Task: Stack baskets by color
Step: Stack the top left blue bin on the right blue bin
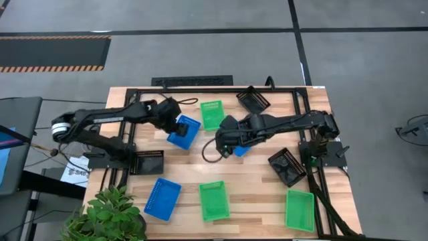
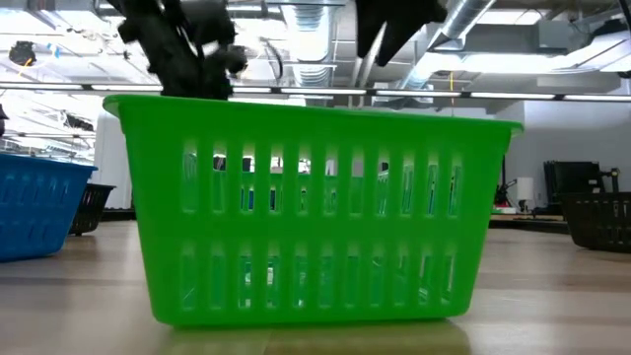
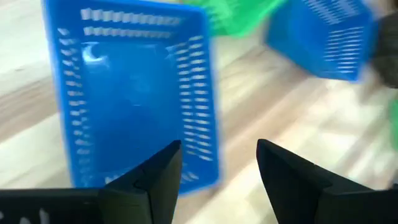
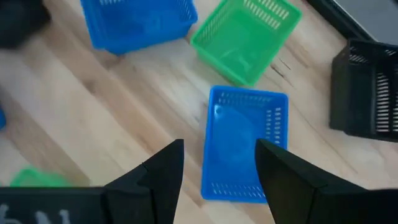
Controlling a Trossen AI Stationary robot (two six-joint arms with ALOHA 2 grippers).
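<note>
My left gripper (image 1: 178,125) (image 3: 217,162) hangs open over the near corner of a blue basket (image 1: 186,132) (image 3: 130,93), which lies open side up on the table left of centre. My right gripper (image 1: 224,146) (image 4: 214,165) is open too, above a second blue basket (image 4: 245,143) (image 1: 243,151) that my right arm mostly hides in the high view. Between the two arms, toward the far edge, a green basket (image 1: 212,114) (image 4: 245,37) sits on its bottom. Neither gripper has anything between its fingers.
Near the front edge lie a blue basket (image 1: 162,199) and two green baskets (image 1: 214,201) (image 1: 299,209); the middle green one fills the low view (image 2: 311,207). Black baskets sit at the far right (image 1: 254,100) and right (image 1: 287,166). A potted plant (image 1: 107,217) stands at the near left corner.
</note>
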